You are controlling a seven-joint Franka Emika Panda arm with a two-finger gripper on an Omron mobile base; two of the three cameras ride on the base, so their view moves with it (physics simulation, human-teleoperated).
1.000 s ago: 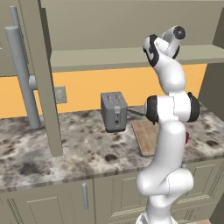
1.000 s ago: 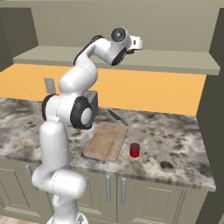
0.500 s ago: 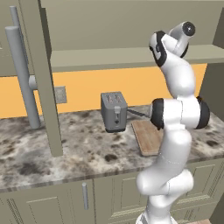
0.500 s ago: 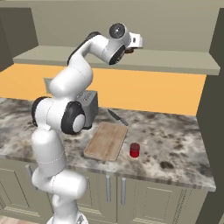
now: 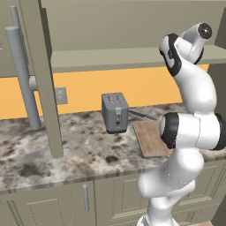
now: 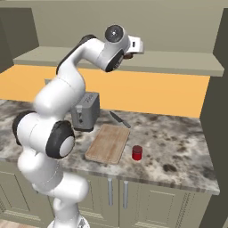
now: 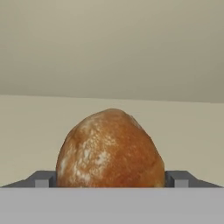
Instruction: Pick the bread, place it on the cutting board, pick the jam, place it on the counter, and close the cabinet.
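The bread, a glossy brown lump, is held between the gripper's fingers. My gripper is closed on the loaf, with one fingertip on each side. In the right base view the gripper is up at the shelf edge. Down on the counter the cutting board lies bare, with the red jam jar standing just right of it. The cabinet door stands open.
A grey toaster stands left of the board, and a knife lies behind it. The open door's long bar handle hangs over the counter's left part. Low cabinets run under the counter.
The arm's lower joints have swung round while the hand drew back from the shelf with the bread. The jaws have narrowed slightly.
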